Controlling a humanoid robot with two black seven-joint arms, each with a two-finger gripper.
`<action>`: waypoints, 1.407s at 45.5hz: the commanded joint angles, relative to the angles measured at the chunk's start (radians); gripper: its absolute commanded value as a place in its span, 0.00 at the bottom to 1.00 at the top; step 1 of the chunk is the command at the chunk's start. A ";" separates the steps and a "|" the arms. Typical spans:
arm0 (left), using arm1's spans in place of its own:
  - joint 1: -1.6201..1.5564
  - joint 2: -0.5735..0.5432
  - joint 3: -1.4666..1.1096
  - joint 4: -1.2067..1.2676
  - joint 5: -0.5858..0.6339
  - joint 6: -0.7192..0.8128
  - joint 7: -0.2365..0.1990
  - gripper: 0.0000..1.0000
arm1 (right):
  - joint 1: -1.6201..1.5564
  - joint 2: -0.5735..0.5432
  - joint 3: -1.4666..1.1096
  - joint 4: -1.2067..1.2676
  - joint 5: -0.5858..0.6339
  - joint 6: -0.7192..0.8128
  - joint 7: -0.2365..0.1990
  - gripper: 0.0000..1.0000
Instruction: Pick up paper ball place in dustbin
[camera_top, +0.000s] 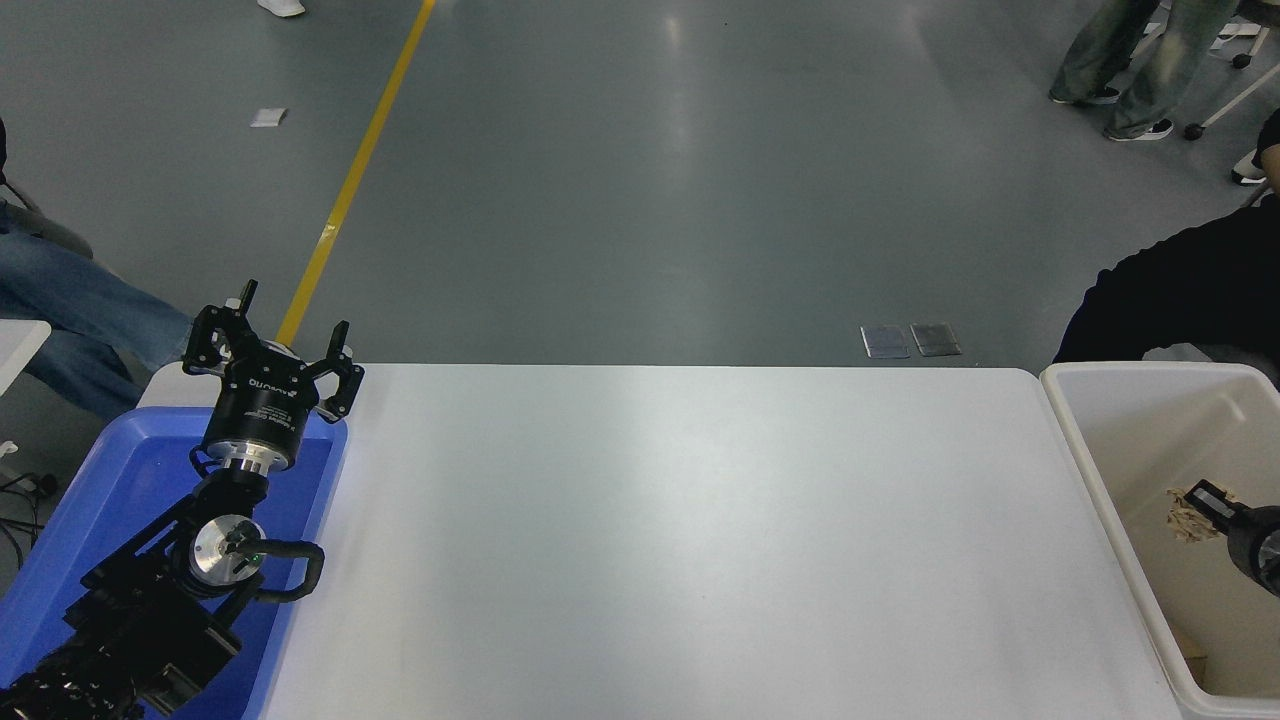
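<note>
The paper ball (1183, 521), a tan crumpled wad, is held low inside the cream-white dustbin (1108, 500) at the table's right end. My right gripper (1197, 503) comes in from the right edge, mostly cut off by the frame, and is shut on the ball, with one black finger (1208, 496) showing above it. My left gripper (275, 345) is parked at the lower left over the blue tray (120, 480), open and empty.
A person in a black sleeve (1170, 290) is just behind the dustbin. Another person in jeans (80, 300) sits beyond the left corner. Someone's legs (1130, 60) stand at the far right. A scrap lies on the bin's floor (1195, 660).
</note>
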 joint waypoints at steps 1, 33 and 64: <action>0.000 0.000 0.000 0.000 0.000 0.001 0.000 0.98 | 0.011 0.001 0.006 -0.012 0.007 -0.009 0.000 1.00; -0.002 0.000 0.002 0.000 0.000 0.000 0.002 0.98 | 0.696 -0.126 -0.313 0.502 -0.011 0.020 0.002 1.00; -0.002 0.000 0.002 0.000 0.000 0.000 0.002 0.98 | 1.458 0.197 -0.479 1.037 -0.085 0.500 0.002 1.00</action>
